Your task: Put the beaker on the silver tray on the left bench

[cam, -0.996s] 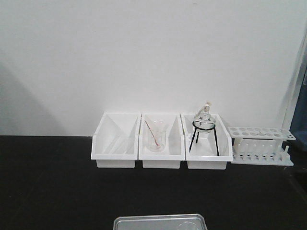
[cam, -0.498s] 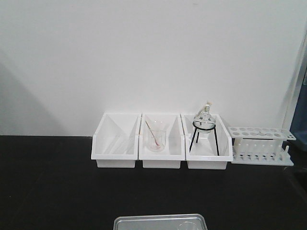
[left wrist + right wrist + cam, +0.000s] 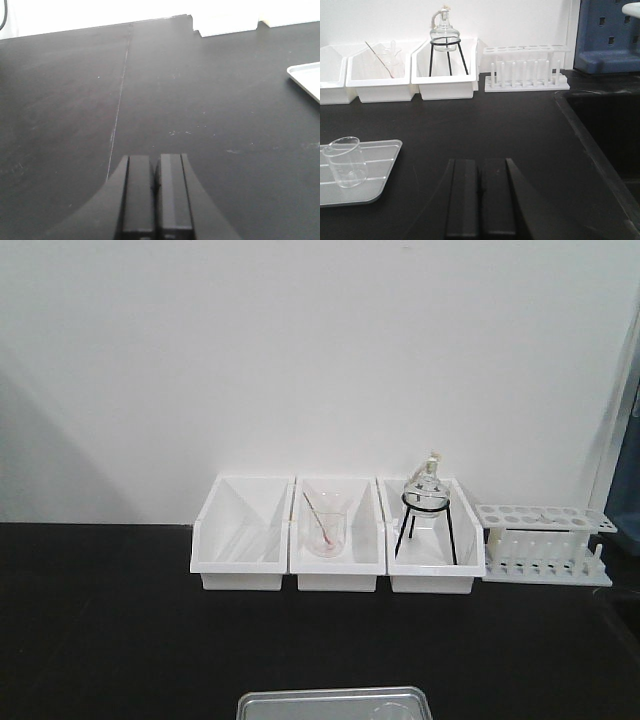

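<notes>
Backing the left bench is a plain white wall, and the worktop is matte black with a thin seam running across it in the left wrist view. Along its rear edge stand three white bins, one holding a beaker with a pinkish rod, another a round flask on a black wire stand, with a white test-tube rack beside them. Toward the front edge lies the silver tray; the beaker stands upright on it. A sunken black sink lies at the bench's right end. No writing is legible. Both the left gripper and right gripper have their fingers pressed together, holding nothing.
</notes>
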Motion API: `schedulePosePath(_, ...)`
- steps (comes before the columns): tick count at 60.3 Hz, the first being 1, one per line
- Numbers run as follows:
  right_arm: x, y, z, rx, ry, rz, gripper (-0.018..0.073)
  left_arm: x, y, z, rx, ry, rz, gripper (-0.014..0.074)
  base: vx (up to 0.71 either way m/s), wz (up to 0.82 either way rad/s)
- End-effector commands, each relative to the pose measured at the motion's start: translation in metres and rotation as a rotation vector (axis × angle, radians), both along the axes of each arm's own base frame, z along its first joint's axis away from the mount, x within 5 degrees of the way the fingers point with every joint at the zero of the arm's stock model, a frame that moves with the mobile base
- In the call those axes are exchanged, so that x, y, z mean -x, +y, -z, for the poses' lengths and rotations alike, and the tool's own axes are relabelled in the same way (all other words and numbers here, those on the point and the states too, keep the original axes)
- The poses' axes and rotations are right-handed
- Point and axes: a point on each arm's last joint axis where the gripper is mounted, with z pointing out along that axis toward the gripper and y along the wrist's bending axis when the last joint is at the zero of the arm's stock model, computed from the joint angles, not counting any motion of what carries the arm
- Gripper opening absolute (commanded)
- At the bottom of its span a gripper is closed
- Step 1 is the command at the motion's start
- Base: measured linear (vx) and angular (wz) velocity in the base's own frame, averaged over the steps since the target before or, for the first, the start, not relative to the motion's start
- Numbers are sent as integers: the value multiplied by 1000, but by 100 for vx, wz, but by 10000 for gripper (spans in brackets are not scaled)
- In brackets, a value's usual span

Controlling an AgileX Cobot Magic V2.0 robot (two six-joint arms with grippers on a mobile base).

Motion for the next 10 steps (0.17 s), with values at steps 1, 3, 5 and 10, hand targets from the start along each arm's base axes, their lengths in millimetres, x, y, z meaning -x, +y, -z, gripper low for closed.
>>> schedulePosePath(1, 0, 0, -7, 9, -93, -1, -14, -2, -1, 0, 7, -62, 11, 1, 0, 0)
schedulePosePath(3, 0, 0, -7, 9, -93, -1, -14, -2, -1, 0, 7, -62, 11, 1, 0, 0)
schedulePosePath(5, 0, 0, -7, 9, -93, -1, -14, -2, -1, 0, 7, -62, 11, 1, 0, 0)
schedulePosePath(10, 0, 0, -7, 9, -93, -1, -14, -2, -1, 0, 7, -62, 11, 1, 0, 0)
